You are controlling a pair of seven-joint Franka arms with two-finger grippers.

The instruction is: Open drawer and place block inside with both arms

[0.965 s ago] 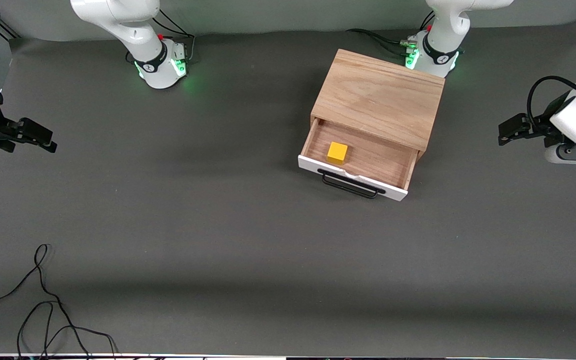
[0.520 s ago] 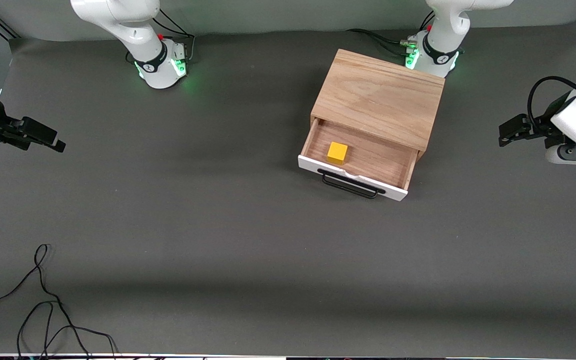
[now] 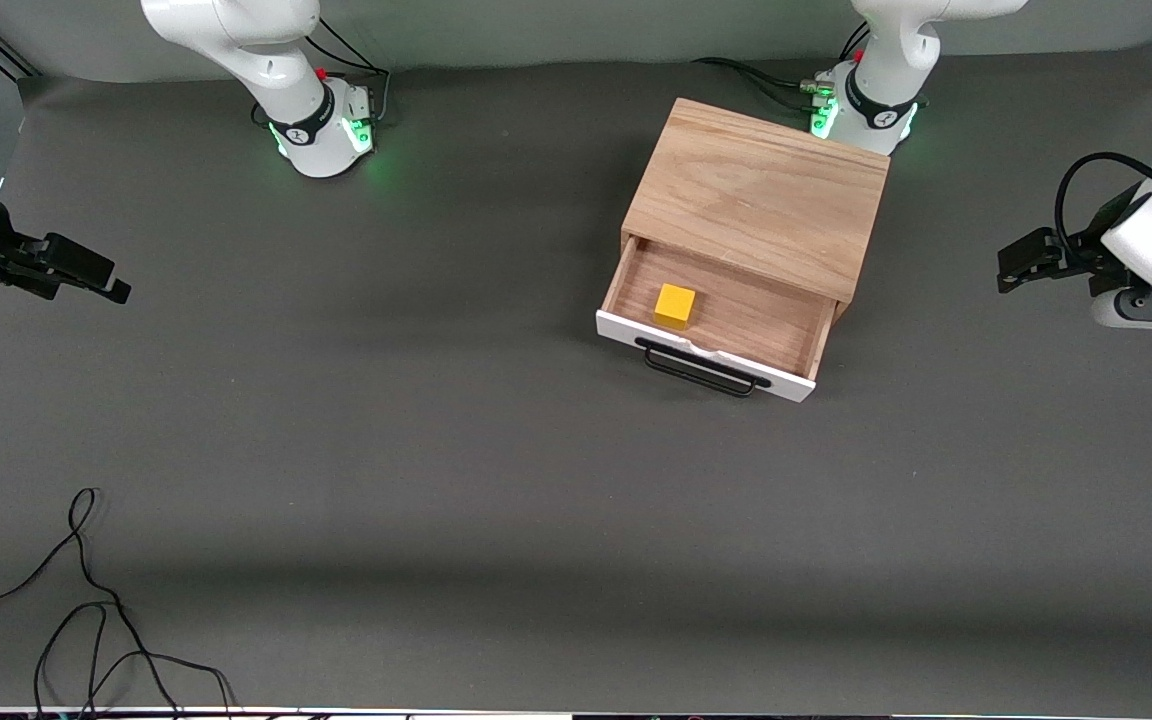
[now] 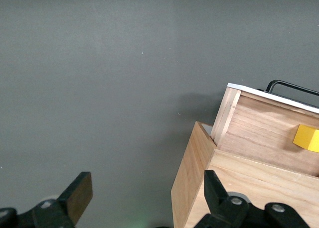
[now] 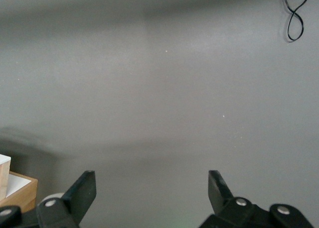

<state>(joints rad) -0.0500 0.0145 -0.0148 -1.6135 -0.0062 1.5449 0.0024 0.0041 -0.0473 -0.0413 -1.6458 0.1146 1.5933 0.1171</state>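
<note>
The drawer [image 3: 716, 322] of the light oak cabinet [image 3: 758, 195] stands pulled out, white front and black bar handle [image 3: 701, 370] toward the front camera. The yellow-orange block [image 3: 675, 305] lies inside it, near the end toward the right arm. It also shows in the left wrist view [image 4: 306, 138], in the drawer [image 4: 264, 128]. My left gripper [image 3: 1011, 265] is open and empty, up beside the cabinet at the left arm's end of the table; its own view [image 4: 147, 193] shows the jaws wide apart. My right gripper [image 3: 106, 288] is open and empty over the table's right-arm end [image 5: 151, 190].
A loose black cable [image 3: 86, 610] lies on the grey table near the front edge at the right arm's end; its loop shows in the right wrist view [image 5: 294, 19]. The arm bases [image 3: 321, 135] [image 3: 861, 110] stand along the back edge.
My right gripper has shifted a little toward the table's middle since a second ago, then held still. The left gripper, drawer and block have not moved.
</note>
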